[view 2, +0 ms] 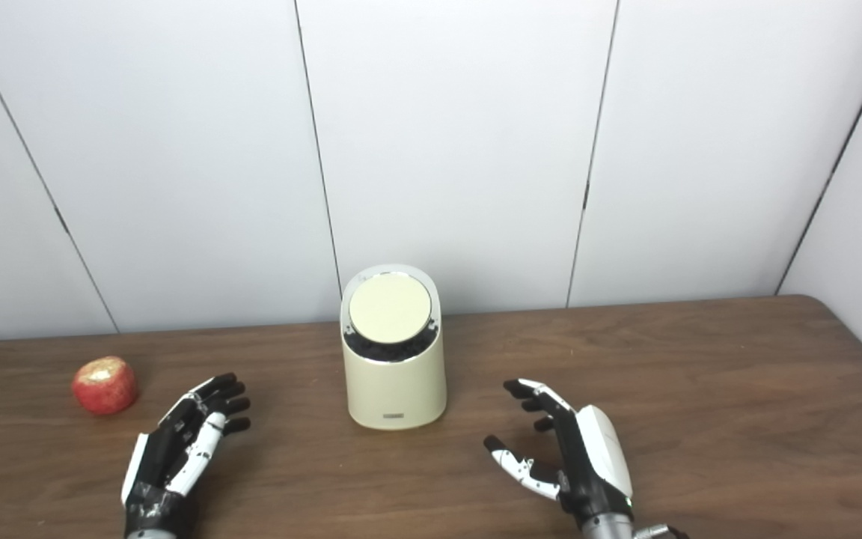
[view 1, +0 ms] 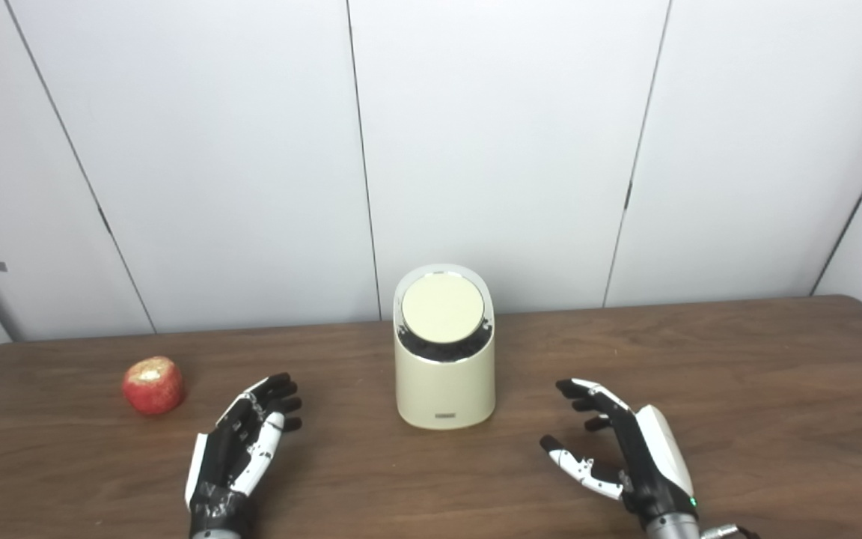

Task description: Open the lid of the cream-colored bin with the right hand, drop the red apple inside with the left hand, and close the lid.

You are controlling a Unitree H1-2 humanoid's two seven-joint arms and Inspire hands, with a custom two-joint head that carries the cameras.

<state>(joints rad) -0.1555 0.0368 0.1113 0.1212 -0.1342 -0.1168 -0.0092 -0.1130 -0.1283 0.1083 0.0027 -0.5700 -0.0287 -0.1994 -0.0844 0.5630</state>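
Standing upright, cream-colored bin (view 1: 444, 352), lid (view 1: 442, 308) shut.

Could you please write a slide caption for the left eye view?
Both open hands, left and right, flank the closed cream-colored bin; red apple waits at left.

You see a brown wooden table (view 1: 738, 389) with rounded corners, and behind it a white panelled wall (view 1: 491, 142) with dark seams.
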